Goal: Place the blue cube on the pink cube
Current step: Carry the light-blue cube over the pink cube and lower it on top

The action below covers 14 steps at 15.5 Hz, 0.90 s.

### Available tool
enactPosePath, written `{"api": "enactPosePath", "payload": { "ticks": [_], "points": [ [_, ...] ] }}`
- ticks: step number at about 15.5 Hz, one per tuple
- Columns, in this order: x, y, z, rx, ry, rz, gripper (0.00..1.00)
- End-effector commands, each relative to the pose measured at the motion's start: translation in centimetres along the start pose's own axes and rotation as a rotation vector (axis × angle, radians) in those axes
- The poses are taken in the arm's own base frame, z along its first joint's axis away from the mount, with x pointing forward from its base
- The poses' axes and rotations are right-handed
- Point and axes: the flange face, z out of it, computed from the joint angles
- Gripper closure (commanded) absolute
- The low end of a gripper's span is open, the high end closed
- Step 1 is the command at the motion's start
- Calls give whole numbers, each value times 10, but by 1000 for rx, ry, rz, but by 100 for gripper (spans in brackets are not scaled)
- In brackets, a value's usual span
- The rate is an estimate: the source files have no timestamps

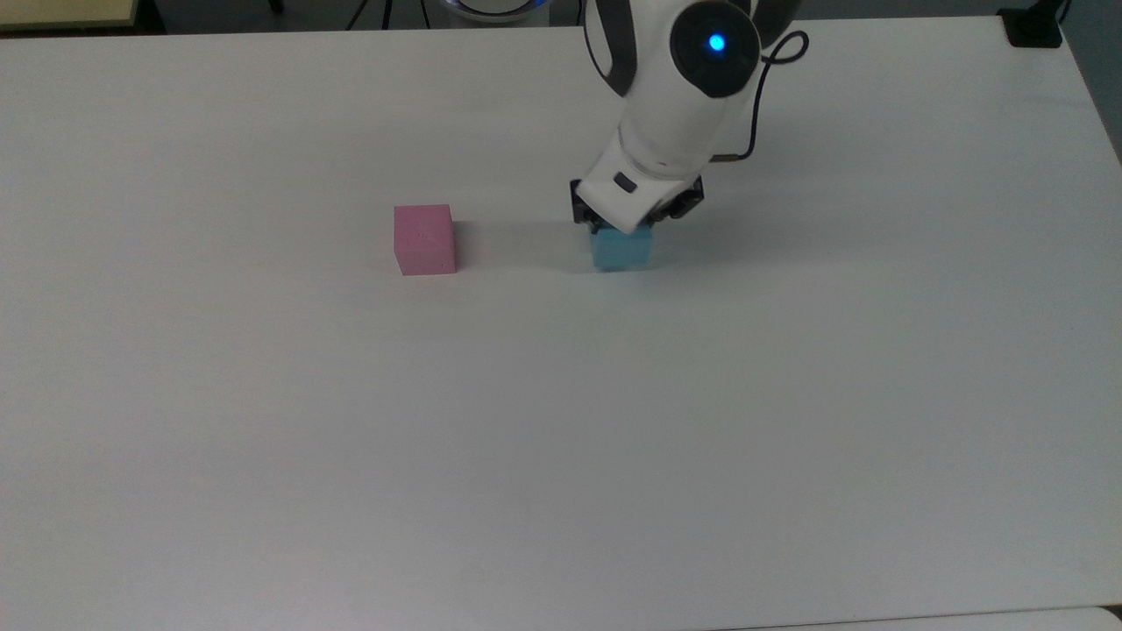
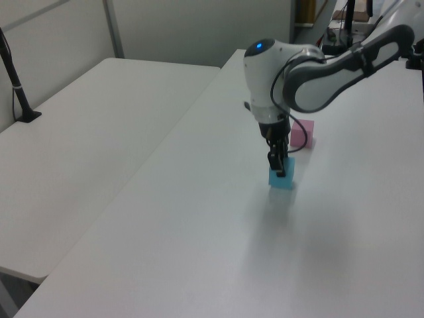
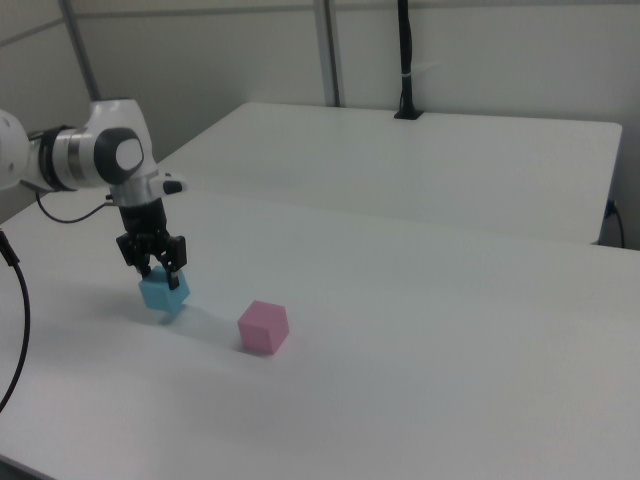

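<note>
Blue cube (image 1: 621, 249) clamped in tool (image 1: 635, 224), pink cube (image 1: 424, 238) apart

There were 2 cubes on the white table (image 1: 263, 438): 1 blue cube (image 1: 621, 250) and 1 pink cube (image 1: 425, 238). There was 1 robot arm (image 1: 675, 96) with 1 gripper (image 1: 633, 230). There were 2 tables, counting the second table (image 2: 86, 126) alongside.
</note>
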Motion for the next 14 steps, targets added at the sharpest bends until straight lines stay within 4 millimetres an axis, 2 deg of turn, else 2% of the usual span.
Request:
{"api": "enactPosePath", "payload": {
  "ticks": [1,4,7,10,12,14],
  "points": [
    [-23,81,-56,19,-6,56,95],
    [-27,159,-65,12,-13,88,94],
    [-29,207,-57,2,-14,92,93],
    [-23,225,-40,-10,-11,91,91],
    [-16,230,-28,-13,-1,100,85],
    [-15,229,-24,-15,-2,77,82]
  ]
}}
